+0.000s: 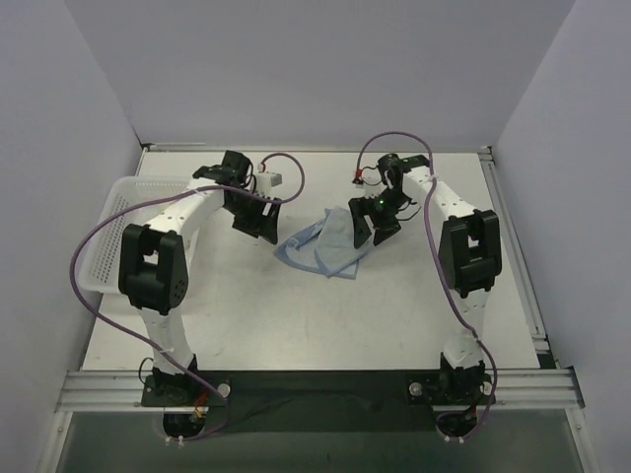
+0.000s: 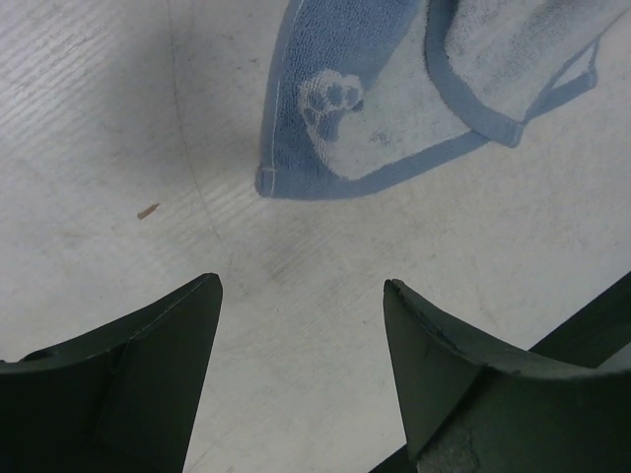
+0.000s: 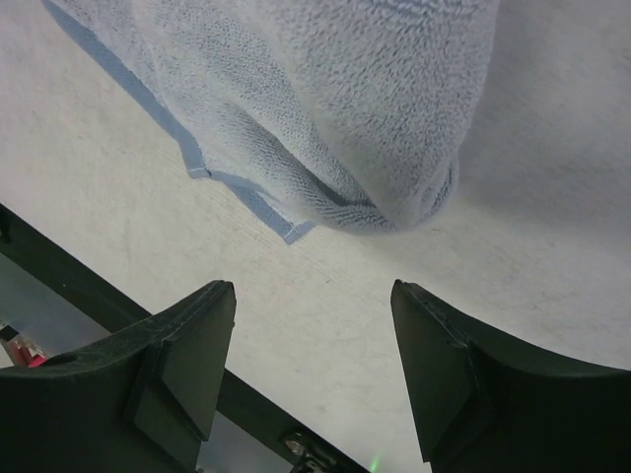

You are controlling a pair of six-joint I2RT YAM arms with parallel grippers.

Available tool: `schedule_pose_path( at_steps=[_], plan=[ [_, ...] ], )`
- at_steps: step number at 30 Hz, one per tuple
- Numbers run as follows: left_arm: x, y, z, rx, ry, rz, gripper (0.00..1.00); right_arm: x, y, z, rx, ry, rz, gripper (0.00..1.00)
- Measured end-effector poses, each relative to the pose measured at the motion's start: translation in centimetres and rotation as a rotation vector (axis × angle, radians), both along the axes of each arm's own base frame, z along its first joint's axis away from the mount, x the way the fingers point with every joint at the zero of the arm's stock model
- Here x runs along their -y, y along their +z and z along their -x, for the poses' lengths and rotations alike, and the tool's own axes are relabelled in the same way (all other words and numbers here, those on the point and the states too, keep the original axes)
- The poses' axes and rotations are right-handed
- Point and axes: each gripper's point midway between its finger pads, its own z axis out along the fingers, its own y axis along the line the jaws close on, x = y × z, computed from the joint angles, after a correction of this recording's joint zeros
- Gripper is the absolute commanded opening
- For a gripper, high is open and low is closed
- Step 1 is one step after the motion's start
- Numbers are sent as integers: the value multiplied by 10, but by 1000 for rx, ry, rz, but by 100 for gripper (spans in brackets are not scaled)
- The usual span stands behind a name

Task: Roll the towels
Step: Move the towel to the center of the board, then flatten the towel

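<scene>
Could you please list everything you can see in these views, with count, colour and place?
towel: one, light blue with a paler paw print, rumpled at mid-table between the two claws
basket: one, white mesh, at the table's left edge
speck: one, brown, on the table left of the towel's corner
table: one, white, under everything
cables: two, purple, one along each arm
left claw: one, black, open and empty, over bare table near the towel
right claw: one, black, open and empty, by the towel's folded edge
</scene>
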Motion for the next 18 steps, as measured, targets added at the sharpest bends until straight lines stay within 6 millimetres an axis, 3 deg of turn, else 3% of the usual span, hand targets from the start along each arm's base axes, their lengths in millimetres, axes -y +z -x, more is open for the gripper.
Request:
schedule_pose_path(
  at_steps=[6, 9, 12, 16, 18],
  plan=[
    [17, -44, -6, -16, -22, -94, 76, -3, -27, 6, -70, -32, 26, 67],
    [22, -57, -8, -15, -29, -118, 73, -4, -40, 4, -97, -55, 31, 61],
    [28, -69, -8, -22, -31, -136, 70, -4, -50, 1, -122, -82, 22, 55],
    [34, -81, -8, -12, -39, -159, 67, 0, -59, -5, -146, -124, -4, 36],
    [36, -82, -9, 3, -40, -172, 57, 3, -59, -8, -154, -148, -20, 28]
  ],
)
